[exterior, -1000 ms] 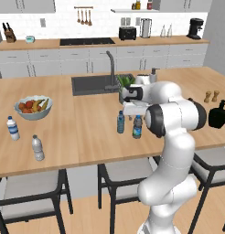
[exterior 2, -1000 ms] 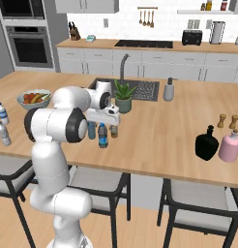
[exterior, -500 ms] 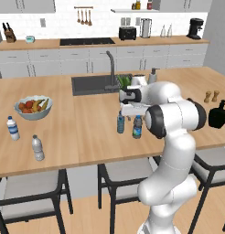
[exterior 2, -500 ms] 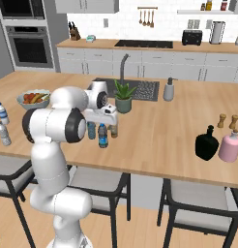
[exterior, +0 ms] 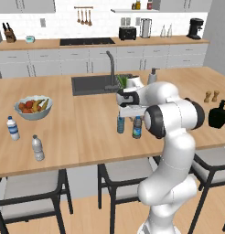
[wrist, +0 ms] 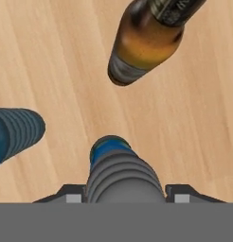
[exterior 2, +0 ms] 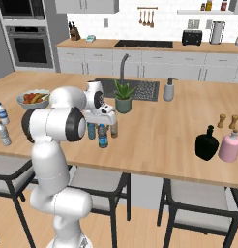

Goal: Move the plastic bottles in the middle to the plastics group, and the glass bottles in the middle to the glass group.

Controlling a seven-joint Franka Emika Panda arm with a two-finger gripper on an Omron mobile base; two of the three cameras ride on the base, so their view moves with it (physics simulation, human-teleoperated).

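Hand view is looking straight down the dark bottle [wrist: 122, 172], standing upright mid-tabletop [wrist: 52, 61] directly below the gripper [wrist: 123, 191], jaws straddling its cap but I can't tell if they're clamping yet; amber bottle [wrist: 147, 40] and blue bottle [wrist: 16, 132] are sitting just beside.

Two base cams behind arm share counter [exterior: 87, 132] – hand cam close, straight down
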